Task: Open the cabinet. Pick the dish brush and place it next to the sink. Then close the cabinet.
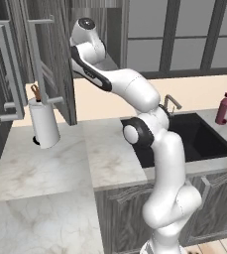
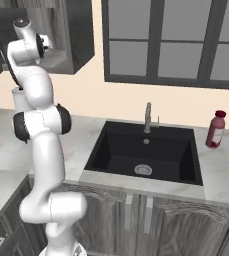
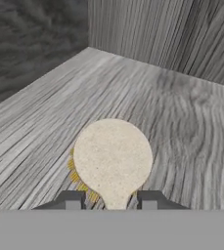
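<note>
While both base views show the arm reaching into the cabinet (image 2: 66,60), the hand view shows the gripper (image 3: 111,200) pinching the dish brush (image 3: 112,158).

Rendered kitchen, even flat light, no strong shadows. Back wall (image 2: 81,95) plain peach/cream. Large window (image 2: 171,40) with dark grey frame and mullions, pale grey panes, above the basin area; also seen in the left base view. White marble worktop (image 1: 40,168) with faint tan veining, runs in an L: along the back wall and down the left side. Base cabinets (image 2: 151,215) below it, dark grey wood-grain, raised panels, vertical silver bar pulls. Wood-grain upper cabinets (image 1: 6,69) with silver bar handles at far left in the left base view. Strip of light wood floor (image 1: 219,246) at lower right.
</note>
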